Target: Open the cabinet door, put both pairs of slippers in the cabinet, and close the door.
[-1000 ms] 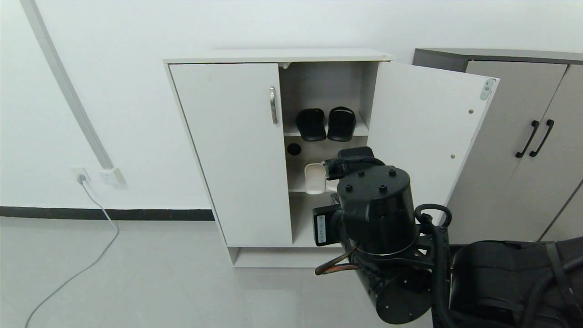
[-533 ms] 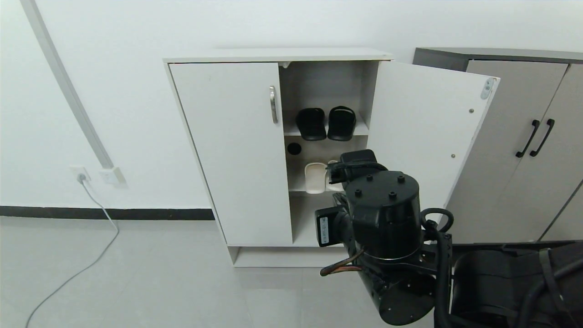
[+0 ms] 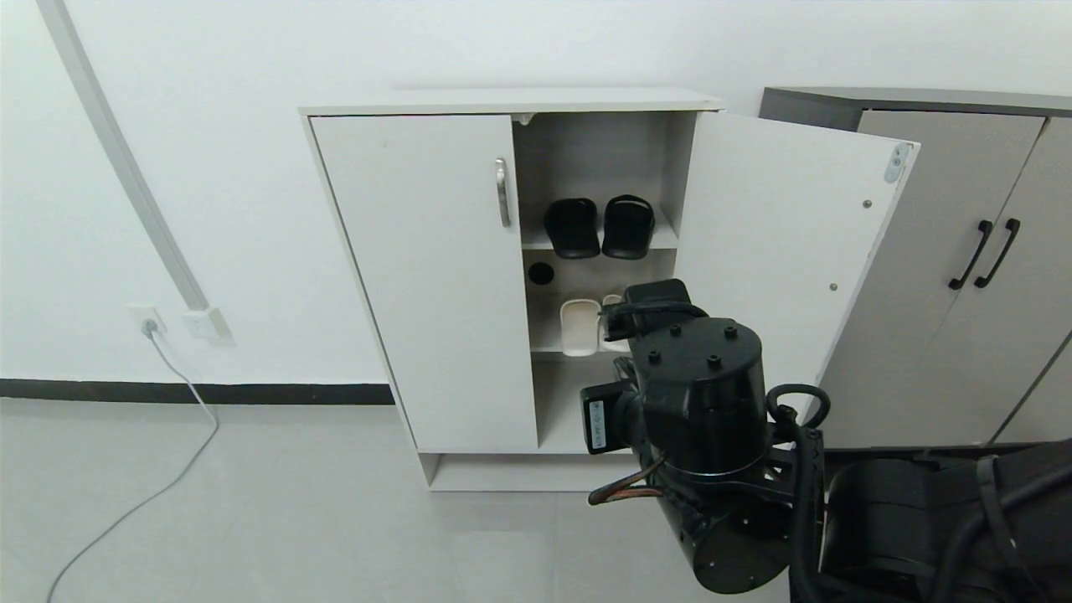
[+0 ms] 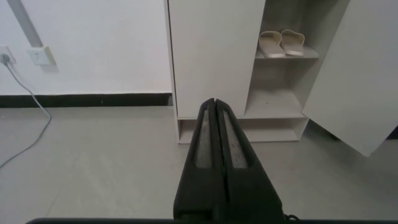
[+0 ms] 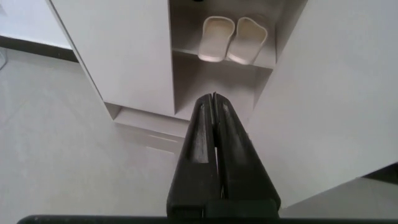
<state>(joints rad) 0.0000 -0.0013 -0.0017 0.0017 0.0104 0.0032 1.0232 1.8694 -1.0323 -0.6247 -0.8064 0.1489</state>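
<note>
The white cabinet [image 3: 511,100] has its left door [image 3: 427,276] closed and its right door [image 3: 779,243] swung open. A black pair of slippers [image 3: 599,226] sits on the upper shelf. A beige pair [image 3: 579,327] sits on the middle shelf, partly hidden behind my right arm [image 3: 699,394]. My right gripper [image 5: 213,98] is shut on nothing and hangs in front of the opening, below the beige pair [image 5: 227,38], beside the open door [image 5: 336,93]. My left gripper [image 4: 214,102] is shut and empty, farther back over the floor, facing the cabinet and the beige pair [image 4: 283,42].
A grey cabinet [image 3: 963,268] with black handles stands right behind the open door. A wall socket with a cable [image 3: 151,327] is at the left. Bare tiled floor [image 3: 251,519] lies before the cabinet.
My right arm has drawn back slightly to the right and lower, uncovering the second beige slipper. The cabinet doors and slippers have not moved.
</note>
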